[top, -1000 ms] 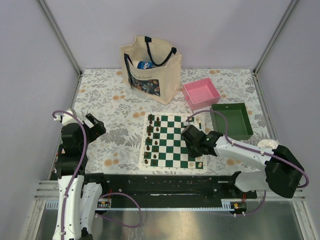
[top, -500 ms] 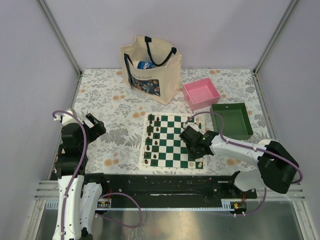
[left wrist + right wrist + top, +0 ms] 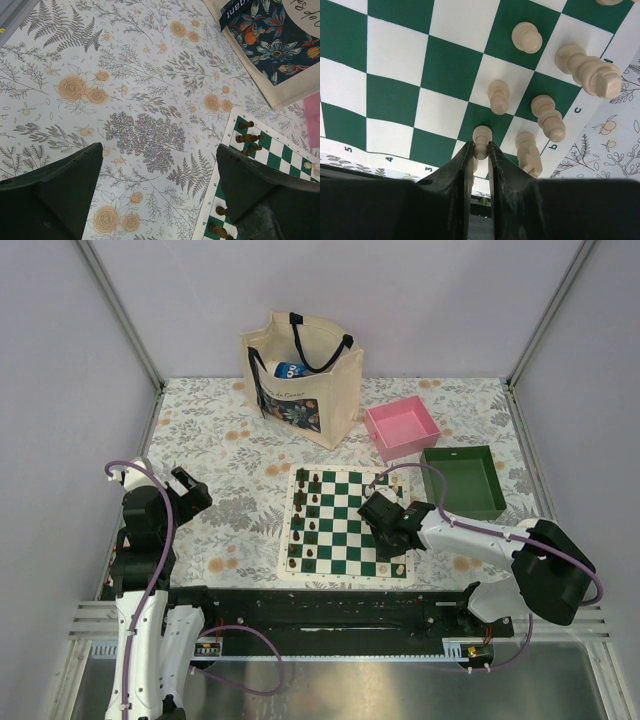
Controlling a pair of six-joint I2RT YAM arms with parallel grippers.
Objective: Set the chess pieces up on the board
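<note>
The green and white board (image 3: 345, 524) lies in the middle of the table. Several dark pieces (image 3: 306, 525) stand along its left side and show in the left wrist view (image 3: 246, 137). Several cream pieces (image 3: 549, 117) stand near its right edge. My right gripper (image 3: 480, 150) is over the board's right side (image 3: 390, 525), shut on a cream pawn (image 3: 481, 140) that stands on or just above a square. My left gripper (image 3: 155, 200) is open and empty, over the flowered cloth left of the board (image 3: 185, 490).
A cream tote bag (image 3: 300, 375) stands at the back. A pink tray (image 3: 402, 427) lies behind the board's back right corner and a green tray (image 3: 463, 480) lies right of the board. Metal frame posts edge the table. The flowered cloth (image 3: 135, 100) covers the table.
My right gripper has shifted slightly left and toward the back over the board's right side. The left arm has not moved.
</note>
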